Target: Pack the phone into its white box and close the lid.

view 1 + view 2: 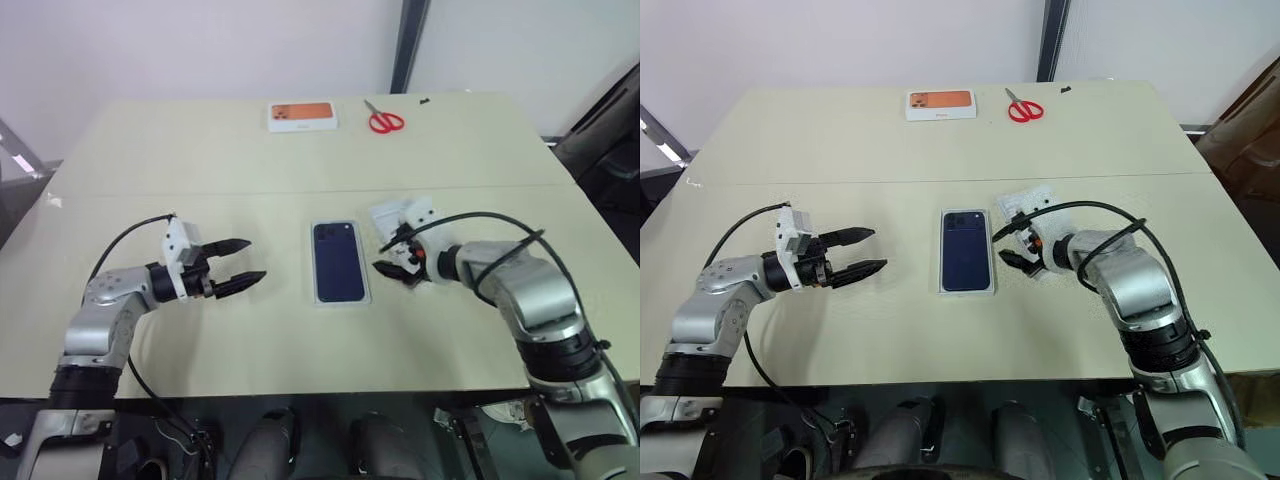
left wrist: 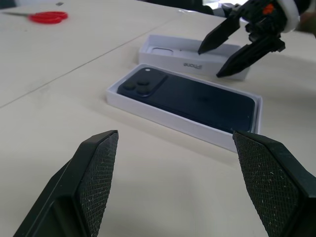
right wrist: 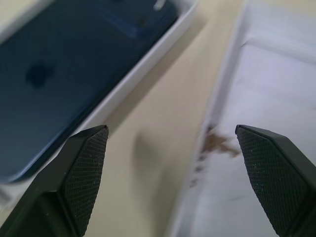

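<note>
Currently the left claw (image 1: 243,263) hovers over the desk (image 1: 200,170) to the left of the white box (image 1: 339,297), with its arm bent in from the desk's left edge and its fingers pointing roughly level toward the box. Its fingers are spread wide and hold nothing; bare desk lies between them and the box.

On the other side, the right claw (image 1: 388,257) reaches in from the right, its forearm angled across the desk and its wrist tipped so the fingers point downward and toward the box. Its fingers are also spread apart and empty. In the left wrist view they hang above the lid (image 2: 190,59), and the right wrist view looks down between them at the strip of desk separating box and lid.

The phone (image 1: 337,260) lies flat inside the white box at the middle of the desk, its glossy dark-blue back upward and its camera cluster at the far end. The thin white walls of the box frame it all round. The lid lies just to the right of the box, near but apart from it, white inner face upward, partly covered in the head views by the right claw and its cable.

At the far edge of the desk, well apart from both claws, lie a white box with an orange phone print (image 1: 302,115) and red-handled scissors (image 1: 383,119). Nothing stands between either claw and the box.
</note>
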`<action>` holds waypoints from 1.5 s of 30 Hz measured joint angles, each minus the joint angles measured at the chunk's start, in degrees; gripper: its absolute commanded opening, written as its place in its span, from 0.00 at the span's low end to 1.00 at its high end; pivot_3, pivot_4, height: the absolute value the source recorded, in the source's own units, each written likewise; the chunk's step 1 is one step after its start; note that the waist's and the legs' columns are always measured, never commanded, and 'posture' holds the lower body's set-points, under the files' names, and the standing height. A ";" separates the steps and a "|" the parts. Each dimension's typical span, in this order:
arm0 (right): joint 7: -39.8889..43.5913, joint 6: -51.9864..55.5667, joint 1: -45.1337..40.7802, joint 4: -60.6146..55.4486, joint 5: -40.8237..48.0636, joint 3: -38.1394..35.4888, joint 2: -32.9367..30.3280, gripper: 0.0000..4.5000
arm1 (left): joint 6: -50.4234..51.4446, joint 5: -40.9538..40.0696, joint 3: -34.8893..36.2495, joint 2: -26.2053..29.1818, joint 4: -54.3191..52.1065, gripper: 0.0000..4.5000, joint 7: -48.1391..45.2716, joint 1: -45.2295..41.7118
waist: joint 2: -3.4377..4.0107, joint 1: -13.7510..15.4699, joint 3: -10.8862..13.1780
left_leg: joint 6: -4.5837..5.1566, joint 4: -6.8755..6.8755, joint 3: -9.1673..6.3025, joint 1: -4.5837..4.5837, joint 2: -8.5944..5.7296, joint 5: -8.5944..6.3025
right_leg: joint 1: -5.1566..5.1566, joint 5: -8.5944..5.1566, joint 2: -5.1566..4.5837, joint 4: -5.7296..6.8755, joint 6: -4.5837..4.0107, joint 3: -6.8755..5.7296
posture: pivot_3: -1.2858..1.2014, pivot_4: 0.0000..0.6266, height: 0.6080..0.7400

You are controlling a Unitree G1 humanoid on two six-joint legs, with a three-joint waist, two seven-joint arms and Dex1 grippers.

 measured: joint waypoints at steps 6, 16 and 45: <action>-0.85 4.49 -6.46 4.52 0.06 0.38 -1.11 0.96 | -2.81 0.93 -1.32 -0.22 -0.07 0.87 -1.54 0.79 | 0.00 -0.06 0.00 | 0.01 -0.02 0.00 0.00 0.00 -0.01 | -0.03 0.00 0.00 0.01 0.00 -0.01 | 0.52 0.24 0.95; -1.43 10.37 -10.01 8.90 2.20 2.65 0.67 0.96 | -5.74 1.79 -1.96 -1.54 -0.10 0.87 -1.73 0.99 | 0.00 -0.04 0.00 | 0.07 0.00 0.01 -0.01 0.00 -0.03 | -0.03 0.00 0.01 0.02 0.00 -0.01 | 0.52 0.24 0.95; -10.42 13.17 -11.78 13.55 2.43 -0.36 6.25 0.02 | -7.22 3.26 -3.97 -5.40 -0.92 0.87 2.85 0.99 | 0.00 -0.17 0.00 | 0.08 -0.01 0.01 -0.01 0.00 -0.04 | -0.05 0.00 0.02 0.06 0.01 0.00 | 0.52 0.24 0.95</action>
